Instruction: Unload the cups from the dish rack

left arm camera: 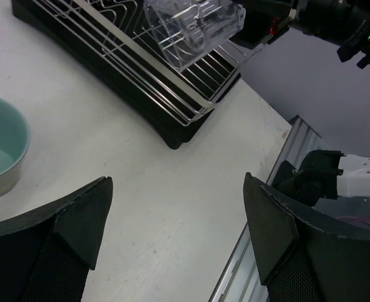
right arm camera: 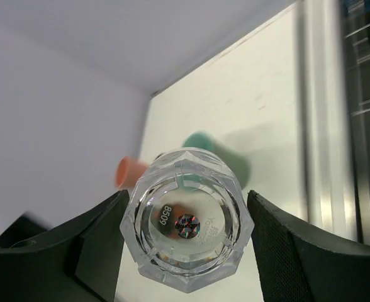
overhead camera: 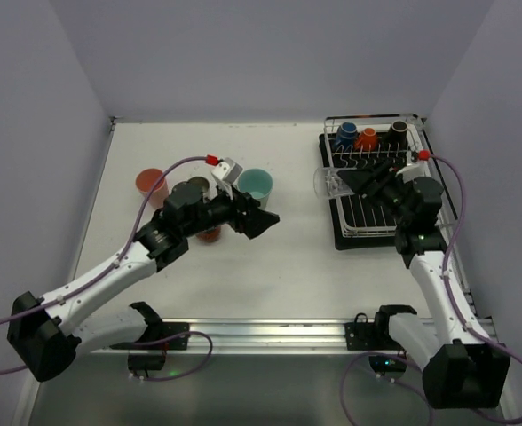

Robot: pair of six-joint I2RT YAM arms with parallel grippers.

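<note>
One camera looks down from above and behind me; my wrist cameras sit close (both see the clear glass (left arm camera: 194,28)).

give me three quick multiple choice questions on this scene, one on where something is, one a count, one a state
1. Where is the clear glass relative to the dish rack?
A) upright in its far row
B) held by the right gripper at its left edge
C) lying flat in its near end

2. How many cups sit at the rack's far end?
A) one
B) five
C) three

3. The left gripper is:
A) open and empty
B) shut on a cup
C) shut on the rack's wire

Answers:
1 B, the right wrist view shows the glass clamped between that gripper's fingers.
2 C, the blue cup, orange cup and black cup.
3 A, its fingers stand wide apart with nothing between them.
</note>
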